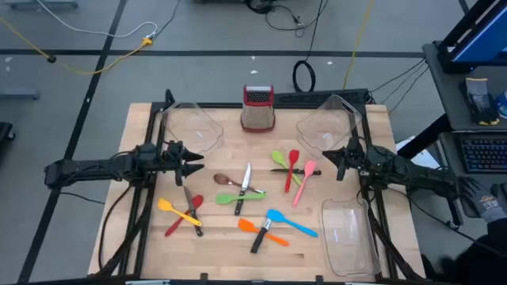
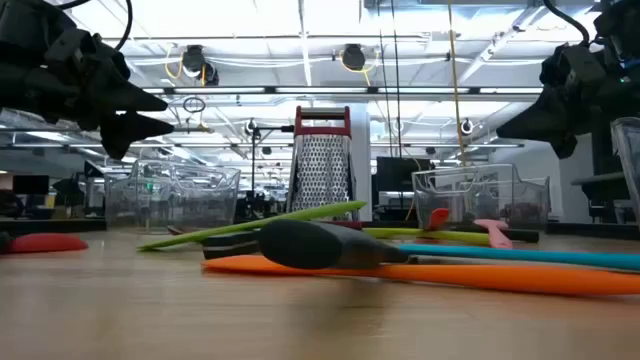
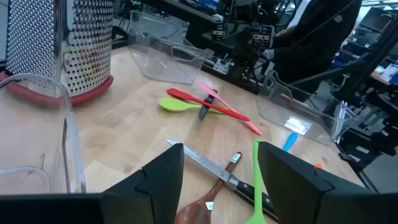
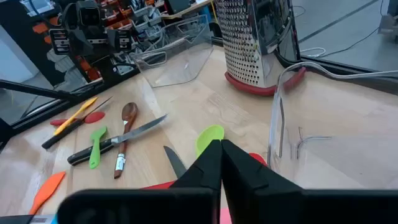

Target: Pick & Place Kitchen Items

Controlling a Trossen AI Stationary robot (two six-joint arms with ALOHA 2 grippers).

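Small utensils lie flat on the wooden table. In the middle are a brown spoon (image 1: 224,180), a black-handled knife (image 1: 243,188) and a green spatula (image 1: 242,197). At the left lie a yellow spatula (image 1: 169,207) and a red spoon (image 1: 184,215). Nearer lie an orange spatula (image 1: 255,228) and a blue spatula (image 1: 289,222). Toward the right lie a green spoon (image 1: 280,161), a red spoon (image 1: 293,165) and a pink spatula (image 1: 304,180). My left gripper (image 1: 198,164) is open and empty above the table, left of the brown spoon (image 3: 199,208). My right gripper (image 1: 339,164) is shut and empty, right of the pink spatula.
A steel box grater (image 1: 257,108) with a red top stands at the far middle. Clear plastic bins sit at the far left (image 1: 190,127), the far right (image 1: 329,123) and the near right (image 1: 348,233). A person's hand shows off the table's right edge (image 1: 483,202).
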